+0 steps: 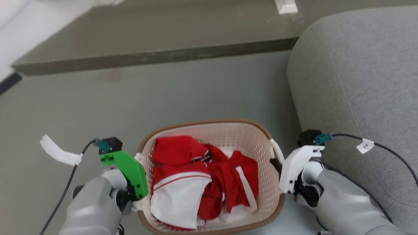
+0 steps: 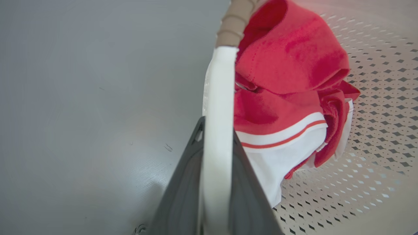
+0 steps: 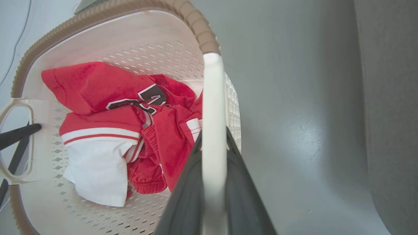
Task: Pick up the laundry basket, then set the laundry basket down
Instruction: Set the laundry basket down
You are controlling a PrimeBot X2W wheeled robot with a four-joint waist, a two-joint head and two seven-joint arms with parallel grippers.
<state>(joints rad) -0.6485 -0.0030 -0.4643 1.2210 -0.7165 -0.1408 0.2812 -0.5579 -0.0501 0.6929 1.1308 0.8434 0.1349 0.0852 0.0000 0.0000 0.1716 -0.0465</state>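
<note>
Here, we held the basket (image 1: 228,137) on both sides: the left gripper (image 2: 217,125) was clamped on the left handle (image 2: 219,81) and the right gripper (image 3: 214,135) on the right handle (image 3: 213,98). The basket sat between our arms over the grey floor (image 1: 196,88), beside the sofa (image 1: 359,71), with red-and-white clothes (image 1: 183,156) inside. We could not tell whether it touched the floor.

L gripper (image 2: 217,130), R gripper (image 3: 214,133): jaws clamped.

The laundry basket (image 1: 228,134), cream, perforated and brown-rimmed, stands upright with red-and-white clothes (image 1: 183,153) inside; possibly lifted.
</note>
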